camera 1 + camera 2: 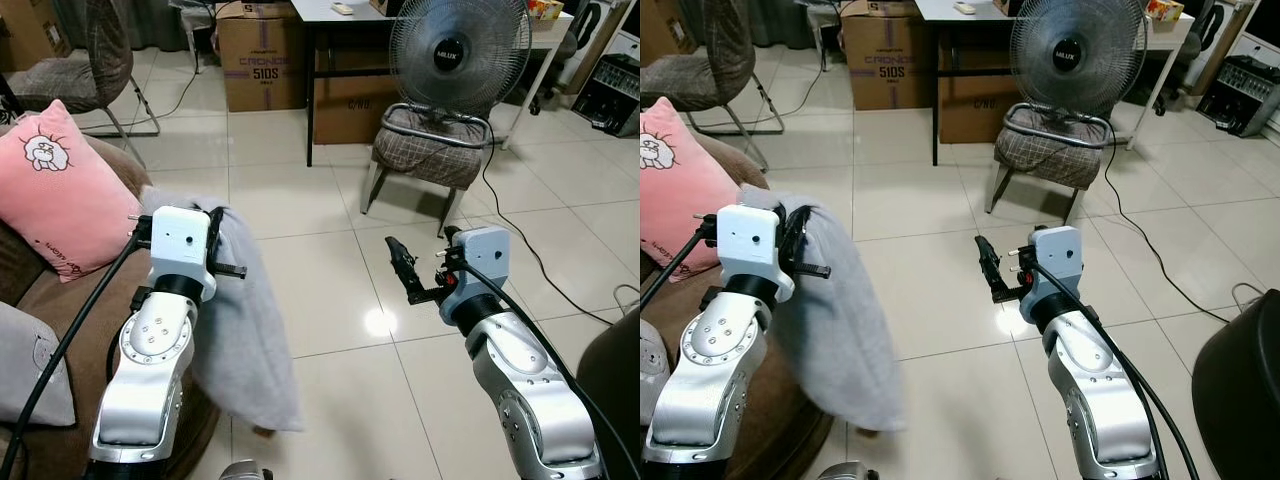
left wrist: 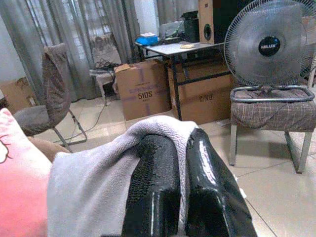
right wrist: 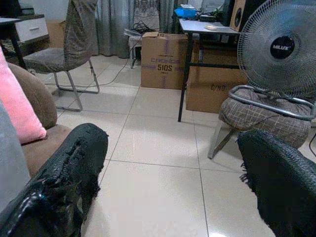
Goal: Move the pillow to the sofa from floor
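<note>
The room is evenly and brightly lit. A round glare spot sits on the glossy floor tiles (image 1: 378, 322) between the arms (an overhead light's reflection). The head views are sharp, straight lines bowing slightly near the edges. In the wrist views the near black fingers (image 2: 153, 197) look soft, with sheen.

Sofa (image 1: 95, 300) sits at the robot's left w/ two cushions on it and the pillow (image 1: 245, 330) hanging off its front edge over the floor (image 1: 330, 200), pinched by the left gripper (image 2: 180, 192). Right gripper (image 1: 403, 268) hangs to the right, over bare tiles, well apart. Farther ahead a fan (image 1: 458, 50) stands on a stool (image 1: 430, 150); behind and left of it a table (image 1: 330, 15) w/ boxes (image 1: 262, 65) beneath, and a chair (image 1: 85, 60) behind the sofa.
</note>
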### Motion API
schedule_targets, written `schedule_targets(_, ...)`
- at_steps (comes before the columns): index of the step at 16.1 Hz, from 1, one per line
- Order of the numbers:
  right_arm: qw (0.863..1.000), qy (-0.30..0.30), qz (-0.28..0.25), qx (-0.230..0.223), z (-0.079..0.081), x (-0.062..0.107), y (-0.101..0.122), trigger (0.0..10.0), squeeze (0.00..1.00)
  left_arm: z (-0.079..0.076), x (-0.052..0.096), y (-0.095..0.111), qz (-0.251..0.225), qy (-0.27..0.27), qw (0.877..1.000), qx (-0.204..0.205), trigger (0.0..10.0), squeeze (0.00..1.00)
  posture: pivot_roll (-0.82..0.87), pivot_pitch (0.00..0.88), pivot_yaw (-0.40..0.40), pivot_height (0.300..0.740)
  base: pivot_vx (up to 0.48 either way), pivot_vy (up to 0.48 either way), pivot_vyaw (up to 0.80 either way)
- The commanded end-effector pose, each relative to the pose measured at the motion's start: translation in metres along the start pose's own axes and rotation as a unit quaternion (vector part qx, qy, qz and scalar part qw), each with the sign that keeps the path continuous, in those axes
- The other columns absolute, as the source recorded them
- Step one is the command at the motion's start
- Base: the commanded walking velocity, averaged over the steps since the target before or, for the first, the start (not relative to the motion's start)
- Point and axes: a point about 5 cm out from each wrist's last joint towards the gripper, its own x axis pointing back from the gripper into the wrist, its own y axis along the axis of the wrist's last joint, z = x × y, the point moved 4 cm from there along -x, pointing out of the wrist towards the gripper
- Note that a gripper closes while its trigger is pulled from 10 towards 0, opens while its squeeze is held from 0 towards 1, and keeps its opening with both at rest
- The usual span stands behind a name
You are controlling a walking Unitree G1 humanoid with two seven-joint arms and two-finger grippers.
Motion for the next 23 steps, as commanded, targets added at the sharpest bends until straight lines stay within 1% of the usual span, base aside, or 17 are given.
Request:
schedule_targets(1, 1.000, -0.006, 0.000, 0.007, -0.0031, 0.0011, -0.0012, 10.0, 0.00, -0.0023, -0.0029, 0.0152, -0.034, -0.006, 0.999, -0.001, 10.0, 0.00, 0.07, 0.000, -0.020, 0.740, 0.000, 0.000, 0.00)
schedule_targets(3, 1.000, -0.002, -0.004, 0.020, -0.0030, -0.0009, 0.0007, 10.0, 0.00, -0.0050, -0.0021, 0.0170, -0.041, -0.021, 0.999, 0.002, 10.0, 0.00, 0.07, 0.000, -0.024, 0.740, 0.000, 0.000, 0.22)
schedule_targets(5, 0.999, 0.015, -0.008, 0.029, 0.0021, -0.0025, 0.0029, 10.0, 0.00, -0.0020, -0.0020, 0.0186, -0.044, -0.016, 0.999, 0.007, 10.0, 0.00, 0.08, 0.000, -0.026, 0.740, 0.332, 0.000, 0.80)
schedule_targets(9, 0.999, 0.024, -0.009, 0.030, 0.0048, -0.0043, 0.0027, 10.0, 0.00, 0.0018, -0.0036, 0.0192, -0.046, -0.013, 0.999, 0.009, 10.0, 0.00, 0.08, 0.000, -0.028, 0.740, 0.400, 0.000, 0.80)
schedule_targets(14, 0.999, 0.016, -0.011, 0.031, 0.0025, -0.0049, 0.0023, 10.0, 0.00, -0.0010, -0.0059, 0.0201, -0.047, -0.021, 0.999, 0.011, 10.0, 0.00, 0.08, 0.000, -0.016, 0.740, 0.412, 0.000, 0.80)
schedule_targets(17, 1.000, -0.001, -0.011, 0.017, -0.0032, -0.0050, 0.0003, 10.0, 0.00, -0.0014, -0.0082, 0.0208, -0.047, -0.025, 0.999, 0.009, 10.0, 0.00, 0.08, 0.000, -0.010, 0.740, 0.386, 0.000, 0.00)
schedule_targets(19, 1.000, 0.001, -0.008, 0.021, -0.0032, -0.0049, -0.0008, 10.0, 0.00, -0.0014, -0.0087, 0.0212, -0.047, -0.026, 0.999, 0.008, 10.0, 0.00, 0.08, 0.000, -0.009, 0.740, 0.369, 0.000, 0.00)
schedule_targets(20, 0.999, 0.015, -0.008, 0.034, -0.0002, -0.0044, -0.0008, 10.0, 0.00, -0.0011, -0.0092, 0.0213, -0.047, -0.026, 0.999, 0.008, 10.0, 0.00, 0.08, 0.000, -0.007, 0.740, 0.364, 0.000, 0.00)
schedule_targets(21, 0.999, 0.026, -0.005, 0.036, 0.0031, -0.0044, -0.0016, 10.0, 0.00, -0.0012, -0.0097, 0.0214, -0.047, -0.027, 0.998, 0.007, 10.0, 0.00, 0.08, 0.000, -0.006, 0.740, 0.364, 0.000, 0.80)
schedule_targets(23, 0.999, 0.021, -0.007, 0.037, 0.0031, -0.0044, -0.0014, 10.0, 0.00, -0.0028, -0.0101, 0.0212, -0.047, -0.031, 0.998, 0.006, 10.0, 0.00, 0.08, 0.000, -0.005, 0.740, 0.343, 0.000, 0.80)
